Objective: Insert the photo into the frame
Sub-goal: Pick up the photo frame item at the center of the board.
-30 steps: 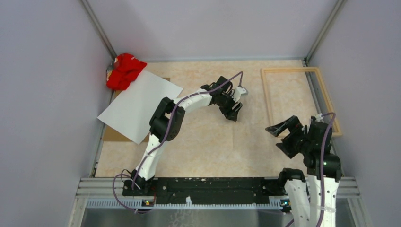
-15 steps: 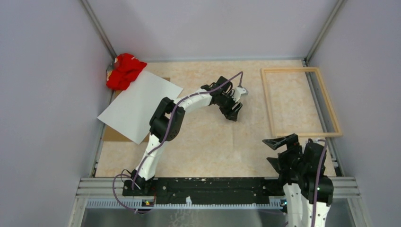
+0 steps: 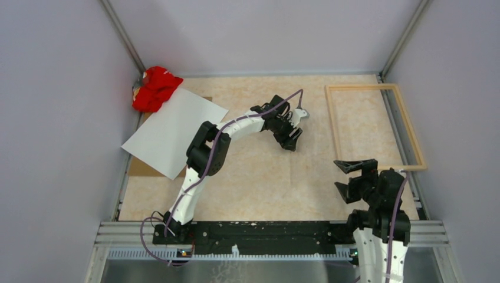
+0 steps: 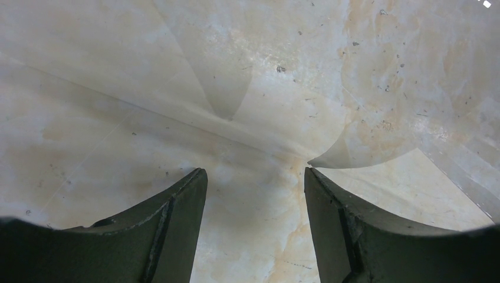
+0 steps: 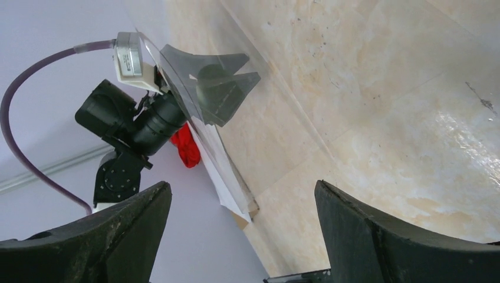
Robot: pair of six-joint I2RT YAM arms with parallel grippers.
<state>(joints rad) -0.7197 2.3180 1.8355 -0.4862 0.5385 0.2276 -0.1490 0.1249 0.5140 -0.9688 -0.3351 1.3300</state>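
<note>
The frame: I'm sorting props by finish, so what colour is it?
The frame is light natural wood, best seen in the top external view.

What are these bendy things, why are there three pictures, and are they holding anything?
Those are two robot arms, each ending in a two-finger pincher called a gripper. One picture comes from a camera up above, looking down at the table. The other two come from small cameras on the wrists, so the dark shapes there are the robot's own fingers. On the table lie the photo, white back up, on a brown board, a red cloth in the far corner, and a wooden frame on the right. The left gripper is over the table's middle; the right gripper is by the frame's near corner. Both are open and hold nothing.
</note>
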